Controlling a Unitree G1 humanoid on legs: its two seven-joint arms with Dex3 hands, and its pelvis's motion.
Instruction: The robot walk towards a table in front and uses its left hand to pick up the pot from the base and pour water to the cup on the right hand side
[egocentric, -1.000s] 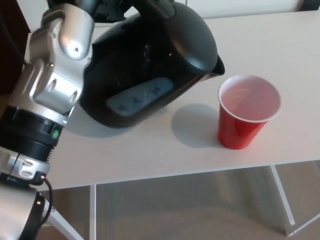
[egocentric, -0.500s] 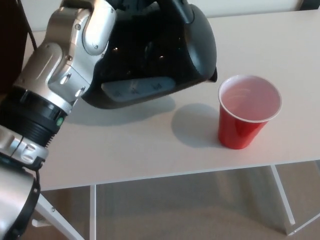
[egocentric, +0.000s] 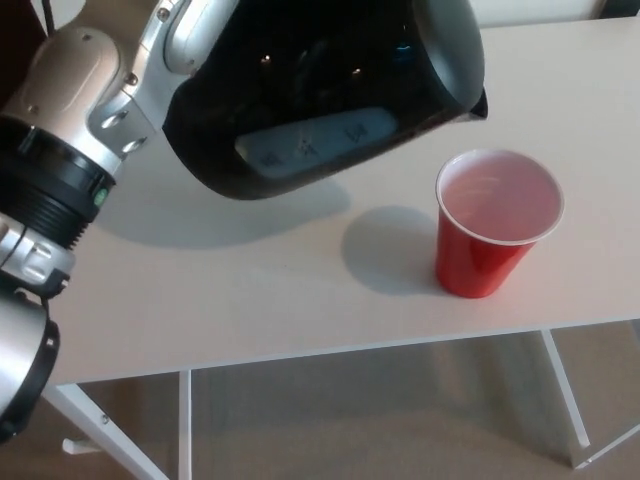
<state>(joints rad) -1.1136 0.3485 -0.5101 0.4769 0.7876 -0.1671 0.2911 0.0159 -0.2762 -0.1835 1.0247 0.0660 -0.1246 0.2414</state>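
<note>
Blk pot (egocentric: 320, 90) aloft, red cup (egocentric: 495, 235) upright

Silver left arm (egocentric: 95, 95), black ribbed cuff, seemingly green-dotted.

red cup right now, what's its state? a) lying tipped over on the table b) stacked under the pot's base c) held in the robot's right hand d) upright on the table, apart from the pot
d: the red cup stands upright on the table, mouth open upward, while the black pot hangs above the table to its left, not touching it.

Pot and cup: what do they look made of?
Pot: glossy black plastic by its look, with small reflections on the body and a translucent bluish gauge window. Cup: thin red plastic probably, pale inside, with a rolled white rim.
</note>
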